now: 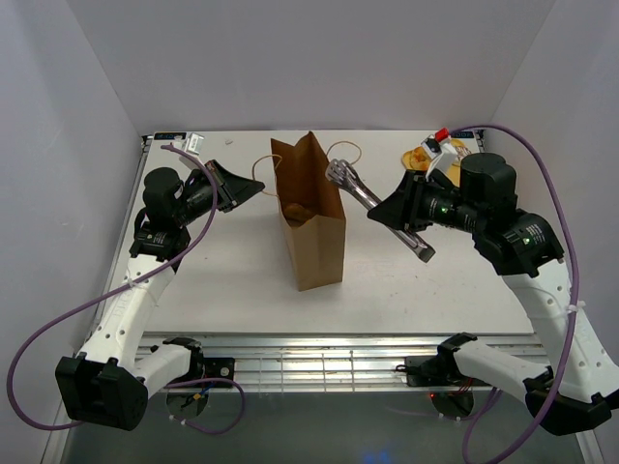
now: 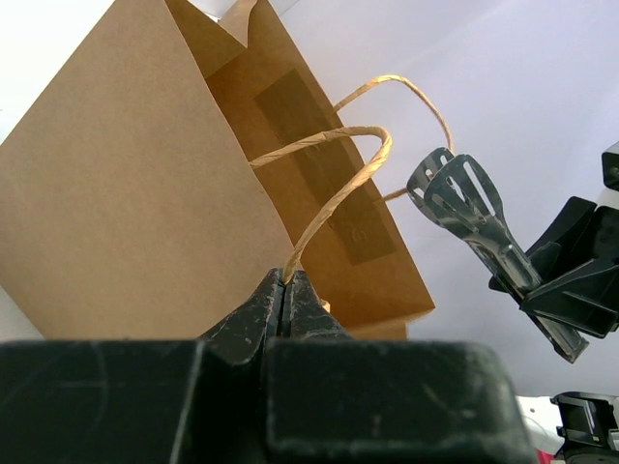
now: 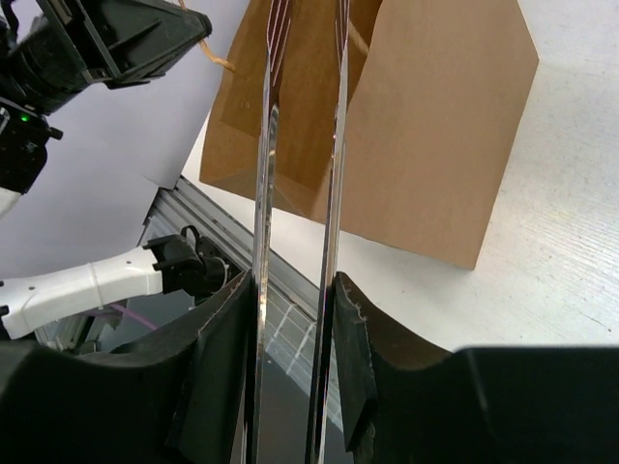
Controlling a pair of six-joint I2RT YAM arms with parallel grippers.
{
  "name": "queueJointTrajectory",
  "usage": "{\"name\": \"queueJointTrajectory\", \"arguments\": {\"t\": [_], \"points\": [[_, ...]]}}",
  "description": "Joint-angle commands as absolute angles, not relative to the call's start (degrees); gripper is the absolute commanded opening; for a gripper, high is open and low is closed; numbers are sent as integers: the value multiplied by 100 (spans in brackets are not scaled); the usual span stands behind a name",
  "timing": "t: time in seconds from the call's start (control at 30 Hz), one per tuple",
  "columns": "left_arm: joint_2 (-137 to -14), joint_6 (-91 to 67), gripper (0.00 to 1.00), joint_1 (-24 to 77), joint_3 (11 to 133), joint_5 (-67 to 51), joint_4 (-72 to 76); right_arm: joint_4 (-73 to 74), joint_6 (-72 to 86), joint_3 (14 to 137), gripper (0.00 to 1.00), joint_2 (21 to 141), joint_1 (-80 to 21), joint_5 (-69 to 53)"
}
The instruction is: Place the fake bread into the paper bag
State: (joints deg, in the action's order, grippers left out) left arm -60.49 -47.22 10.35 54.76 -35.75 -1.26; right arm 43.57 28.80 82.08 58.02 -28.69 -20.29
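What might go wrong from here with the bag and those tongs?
The left tool pinches only the thin twisted handle of the paper bag; a tug might tear it or tip the bag. The tongs in the right tool reach the bag's rim and may snag it when pulling out.

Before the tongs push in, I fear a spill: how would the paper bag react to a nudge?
Tall, narrow and thin-walled, the paper bag would probably tip or crumple rather than slide. It likely weighs little: only one roll shows inside. The left pincer, shut on its handle, should steady it somewhat, though that loop looks floppy.
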Motion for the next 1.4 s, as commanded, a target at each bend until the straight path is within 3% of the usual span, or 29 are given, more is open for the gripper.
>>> {"name": "queueJointTrajectory", "arguments": {"t": [0.0,0.37,0.5,0.67,0.87,1.07,1.37], "points": [[-5924,-4693,0,1055,5414,-3559,-53,3894,2988,8665,43,5836,-2900,-2127],[-6012,-4729,0,1063,5379,-3656,220,3946,2962,11134,43,7127,-2813,-1591],[-6012,-4702,0,1063,5379,-3718,237,3894,2997,11601,43,7663,-1798,-1957],[-6012,-4685,0,1063,5353,-3823,343,3297,3094,10359,43,7647,-109,-2644],[-6038,-4702,0,1063,5282,-4007,509,2796,2839,9098,43,7532,859,-2619],[-6135,-4790,0,1063,5229,-4227,782,2242,2672,8183,46,7866,1300,-2206],[-6205,-4667,0,1063,5221,-4430,800,1811,2707,8367,52,9052,1345,-1468]]}}
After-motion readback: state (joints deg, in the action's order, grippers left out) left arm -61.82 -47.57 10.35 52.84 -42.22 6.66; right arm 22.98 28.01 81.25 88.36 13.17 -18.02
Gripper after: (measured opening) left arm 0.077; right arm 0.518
